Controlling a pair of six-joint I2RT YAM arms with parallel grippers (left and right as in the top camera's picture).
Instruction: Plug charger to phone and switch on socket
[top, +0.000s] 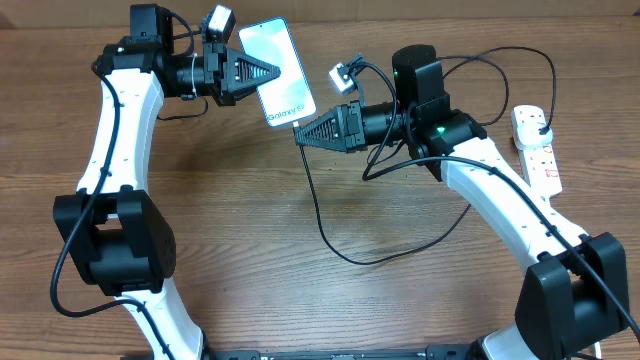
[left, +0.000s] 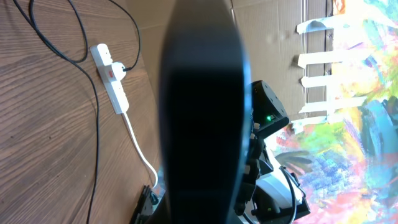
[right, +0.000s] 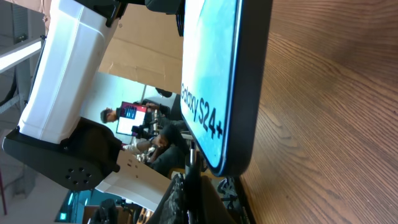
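My left gripper (top: 268, 72) is shut on the phone (top: 272, 45) and holds it tilted above the table, its lit screen up and the "Galaxy S24" text toward my right gripper. In the left wrist view the phone's dark back (left: 202, 112) hides the fingers. My right gripper (top: 300, 132) is shut on the charger's connector tip (right: 191, 155), just below the phone's bottom edge (right: 224, 162); I cannot tell if they touch. The black cable (top: 322, 225) loops across the table to its plug (top: 541, 124) in the white socket strip (top: 535, 145).
The strip lies at the table's far right edge and also shows in the left wrist view (left: 112, 78) with its thick white cord (left: 140, 146). Slack cable loops lie behind my right arm (top: 500, 60). A cardboard wall (left: 273, 37) stands behind the table.
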